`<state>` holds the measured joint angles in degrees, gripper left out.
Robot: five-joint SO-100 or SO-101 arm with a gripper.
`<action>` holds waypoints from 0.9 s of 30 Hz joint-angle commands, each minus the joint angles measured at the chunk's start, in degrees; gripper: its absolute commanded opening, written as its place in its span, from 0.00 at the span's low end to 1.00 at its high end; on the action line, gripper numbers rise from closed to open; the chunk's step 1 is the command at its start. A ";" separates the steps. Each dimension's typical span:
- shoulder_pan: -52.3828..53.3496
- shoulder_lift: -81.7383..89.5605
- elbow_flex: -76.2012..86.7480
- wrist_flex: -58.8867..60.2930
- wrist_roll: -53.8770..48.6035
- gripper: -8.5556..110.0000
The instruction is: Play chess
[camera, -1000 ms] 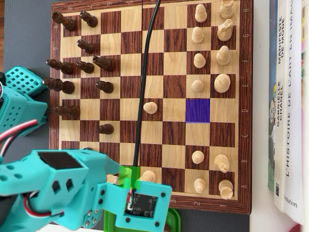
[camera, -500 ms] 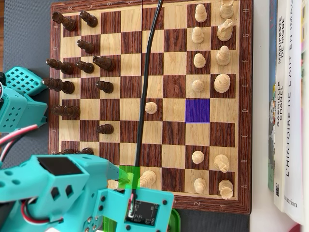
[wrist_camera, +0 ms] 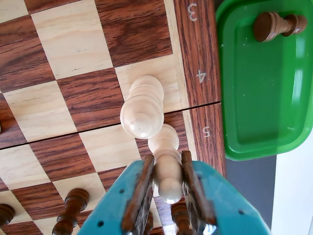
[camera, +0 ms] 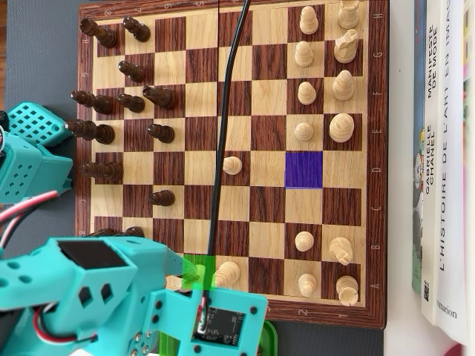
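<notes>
Presently, item one: a light chess piece (wrist_camera: 167, 166), held between the two fingers (wrist_camera: 142, 193), which press its sides, clenched with only the piece's width between them. In the wrist view its long axis runs up the picture, away from the camera, toward the other light piece.

Item two: a second light piece (wrist_camera: 143, 105), upright just beyond the first, on the square beside mark 4.

Item three: the chessboard (camera: 252, 200), with dark pieces (camera: 111, 104) at left and light pieces (camera: 326, 89) at right in the overhead view; one square (camera: 303, 170) is tinted blue.

Item four: a green tray (wrist_camera: 264, 93) beside the board, holding one dark piece (wrist_camera: 279, 25) lying on its side.

Item five: books (camera: 444, 163) on the desk, right of the board.
</notes>
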<state>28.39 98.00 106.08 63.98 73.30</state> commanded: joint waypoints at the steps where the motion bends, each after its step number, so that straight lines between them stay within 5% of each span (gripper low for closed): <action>1: 0.09 0.26 -0.44 -0.79 -0.09 0.13; 27: 0.09 -1.23 -0.18 -0.79 -0.09 0.13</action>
<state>28.39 96.77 106.44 63.98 73.30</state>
